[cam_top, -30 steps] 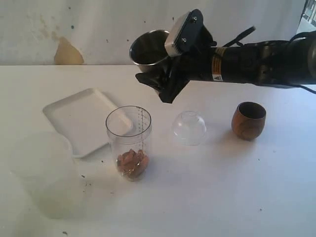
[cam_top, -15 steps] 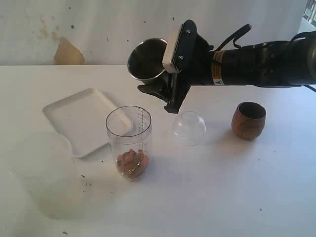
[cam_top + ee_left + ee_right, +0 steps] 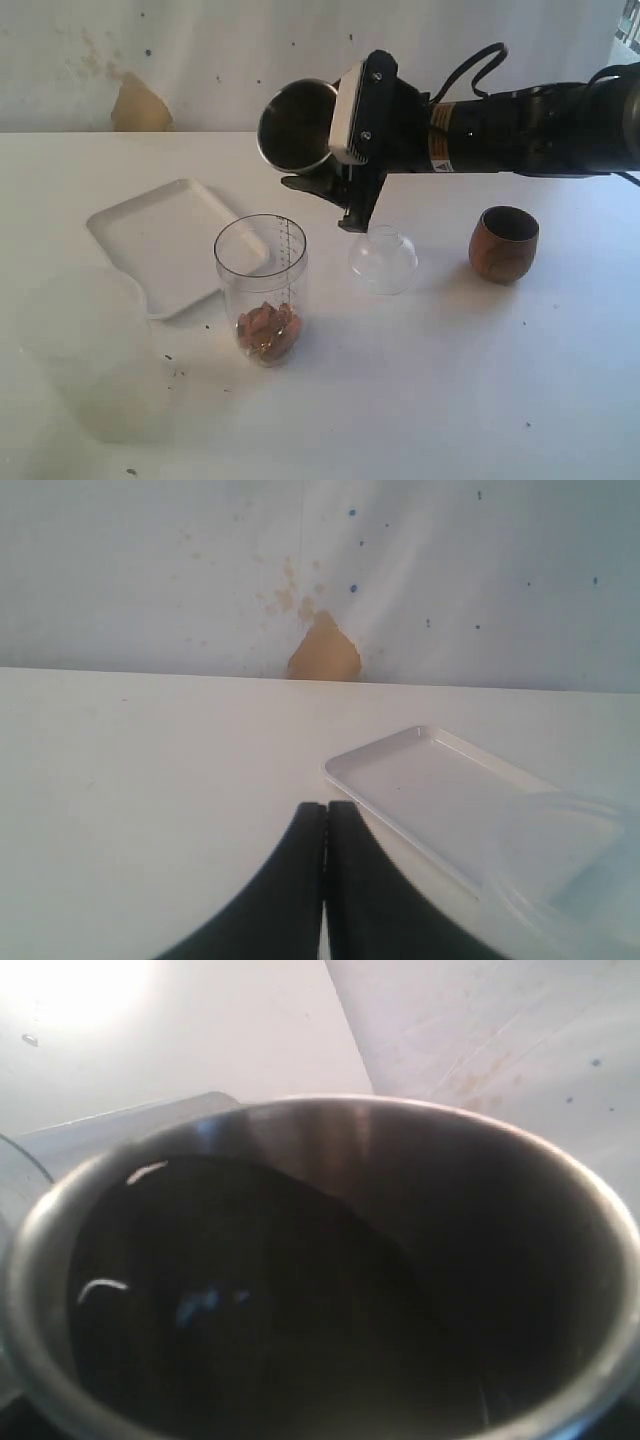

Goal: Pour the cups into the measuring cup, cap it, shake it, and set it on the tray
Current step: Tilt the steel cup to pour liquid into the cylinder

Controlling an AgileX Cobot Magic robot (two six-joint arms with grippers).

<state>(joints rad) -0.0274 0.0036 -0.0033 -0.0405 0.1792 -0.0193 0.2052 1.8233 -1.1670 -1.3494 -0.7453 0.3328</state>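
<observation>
My right gripper (image 3: 325, 185) is shut on the steel tumbler (image 3: 296, 125), held in the air, tipped with its mouth to the left, above and behind the measuring cup (image 3: 262, 288). The tumbler's dark inside (image 3: 300, 1290) fills the right wrist view and hides the fingers. The clear measuring cup stands upright with brown pieces at its bottom. To the right stands the brown wooden cup (image 3: 503, 244). The white tray (image 3: 165, 243) lies to the left and also shows as tray (image 3: 440, 790). My left gripper (image 3: 326, 810) is shut and empty over the table beside the tray.
A small clear dome cap (image 3: 383, 259) sits between the measuring cup and the wooden cup. A cloudy translucent plastic cup (image 3: 95, 350) stands at the front left, its rim (image 3: 560, 870) overlapping the tray. A brown stain (image 3: 139, 107) marks the back wall.
The right arm has shifted slightly left and lower with the steel tumbler, tipping its mouth further to the left. The measuring cup, cap and wooden cup have not moved.
</observation>
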